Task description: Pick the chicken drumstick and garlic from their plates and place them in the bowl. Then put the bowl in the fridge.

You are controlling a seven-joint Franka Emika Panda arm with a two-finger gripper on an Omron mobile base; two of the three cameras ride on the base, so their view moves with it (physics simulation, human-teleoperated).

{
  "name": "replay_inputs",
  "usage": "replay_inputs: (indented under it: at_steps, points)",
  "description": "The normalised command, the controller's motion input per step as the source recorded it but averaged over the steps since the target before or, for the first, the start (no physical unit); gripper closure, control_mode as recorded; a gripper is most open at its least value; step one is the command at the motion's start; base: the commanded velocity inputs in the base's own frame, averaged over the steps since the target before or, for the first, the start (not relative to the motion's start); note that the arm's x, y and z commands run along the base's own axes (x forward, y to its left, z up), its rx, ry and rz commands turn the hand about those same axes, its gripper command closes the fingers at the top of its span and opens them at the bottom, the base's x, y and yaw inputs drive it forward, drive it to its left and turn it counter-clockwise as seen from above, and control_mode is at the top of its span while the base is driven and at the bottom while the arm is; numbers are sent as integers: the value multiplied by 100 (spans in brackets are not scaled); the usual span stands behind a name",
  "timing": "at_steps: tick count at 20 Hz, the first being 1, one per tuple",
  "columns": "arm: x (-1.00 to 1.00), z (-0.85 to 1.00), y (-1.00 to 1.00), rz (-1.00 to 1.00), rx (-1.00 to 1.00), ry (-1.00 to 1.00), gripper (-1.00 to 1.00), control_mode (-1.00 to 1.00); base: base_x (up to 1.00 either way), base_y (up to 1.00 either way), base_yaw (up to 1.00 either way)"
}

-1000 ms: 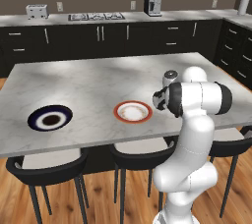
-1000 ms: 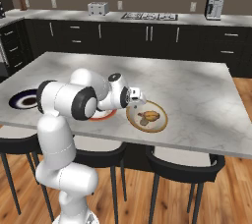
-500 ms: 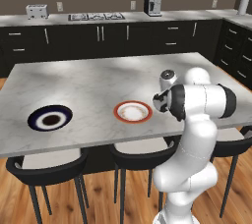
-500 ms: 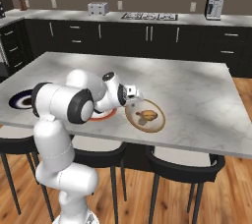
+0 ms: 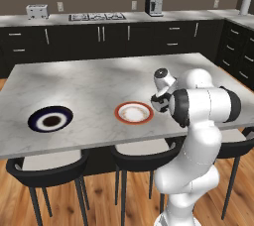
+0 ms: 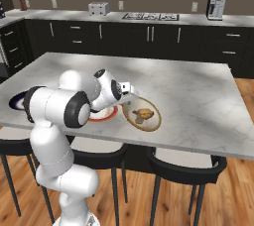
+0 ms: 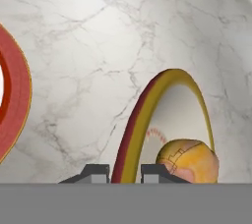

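while the drumstick (image 6: 143,115) already lay in the bowl (image 6: 155,123), the gripper (image 7: 125,173) was clenched on the bowl's near rim, one finger on each side of it in the hand view. the bowl hung tilted from the gripper just beside the red-rimmed plate (image 5: 133,113), which looked bare; the navy plate (image 5: 50,119) sat well apart, toward the far end of the counter. a pale lump showed beside the drumstick in the right base view, perhaps the garlic, though it was too small to tell. judging by this, the loading seemed done and the step in hand was carrying the bowl on the trip to the fridge. the next move likely called for a steady carry, since a grip on one edge could let the bowl tilt further and spill the drumstick, then a drive of the base toward the fridge.
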Motion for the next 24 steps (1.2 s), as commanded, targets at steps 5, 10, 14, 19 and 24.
replay_inputs:
  at_steps: [5, 10, 14, 19, 24]
  points:
    - [-7, 20, 25, 0, -12, 0, 100, -100, 0, 0, 0]
    - [-13, 16, 24, 0, -8, 0, 100, -100, 0, 0, 0]
    - [-19, 13, 25, 0, -3, 0, 100, -100, 0, 0, 0]
    - [-22, 19, 22, 0, -7, 0, 100, -100, 0, 0, 0]
    - [-27, 23, 20, -3, -16, 0, 100, -100, 0, 0, 0]
